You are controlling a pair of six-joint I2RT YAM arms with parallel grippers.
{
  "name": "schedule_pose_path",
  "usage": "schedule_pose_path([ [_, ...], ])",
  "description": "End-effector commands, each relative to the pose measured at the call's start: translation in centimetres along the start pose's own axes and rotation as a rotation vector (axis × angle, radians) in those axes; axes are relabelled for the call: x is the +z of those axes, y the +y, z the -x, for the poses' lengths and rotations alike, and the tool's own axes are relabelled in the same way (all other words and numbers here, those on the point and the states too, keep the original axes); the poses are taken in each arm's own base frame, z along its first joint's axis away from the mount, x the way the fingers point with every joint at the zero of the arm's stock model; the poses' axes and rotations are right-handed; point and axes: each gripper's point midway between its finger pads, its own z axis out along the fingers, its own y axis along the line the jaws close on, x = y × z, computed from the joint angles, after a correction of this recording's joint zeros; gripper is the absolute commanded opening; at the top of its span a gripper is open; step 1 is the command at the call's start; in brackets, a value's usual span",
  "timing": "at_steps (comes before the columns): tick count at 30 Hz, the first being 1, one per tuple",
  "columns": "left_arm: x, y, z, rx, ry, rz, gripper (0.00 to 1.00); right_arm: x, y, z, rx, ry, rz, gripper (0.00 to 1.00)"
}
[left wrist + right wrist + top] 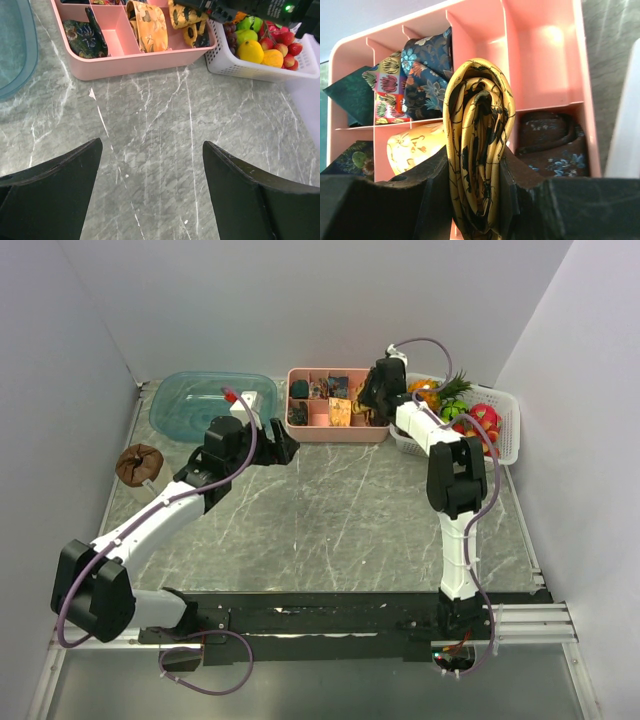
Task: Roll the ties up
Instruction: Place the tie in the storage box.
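Note:
My right gripper is shut on a rolled golden-yellow tie with dark pattern and holds it just above the pink divided tray. In the top view the right gripper is at the tray's right end. In the left wrist view the same rolled tie shows at the tray's right end, under the right arm. My left gripper is open and empty over the marble table, short of the tray; in the top view it is left of centre.
Other rolled ties fill tray cells: dark blue floral, yellow floral, brown, green. A white basket of toy fruit stands right of the tray, a clear blue tub left, a brown round object far left.

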Motion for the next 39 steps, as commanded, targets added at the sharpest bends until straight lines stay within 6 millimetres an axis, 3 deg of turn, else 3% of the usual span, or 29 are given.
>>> schedule_pose_path([
  [1,0.3,0.2,0.3,0.014,-0.013,0.001,0.87,0.2,0.1,1.9,-0.037,-0.038,-0.007,0.00],
  [12,0.6,0.5,0.1,0.010,-0.011,0.015,0.87,0.8,0.5,-0.3,-0.135,0.030,-0.049,0.00],
  [16,0.7,0.5,0.3,0.009,-0.013,0.016,0.87,0.7,-0.7,-1.7,-0.141,0.123,-0.122,0.00],
  [19,0.8,0.3,0.7,0.005,-0.022,0.012,0.87,0.7,-0.6,-1.5,-0.136,0.140,-0.139,0.00],
  [29,1.7,-0.4,1.6,-0.020,-0.031,-0.013,0.87,-0.8,-1.9,-4.5,-0.192,0.238,-0.207,0.00],
  [39,3.0,-0.1,1.3,-0.029,-0.009,-0.001,0.87,-0.8,-1.6,-8.0,-0.270,0.326,-0.227,0.00],
])
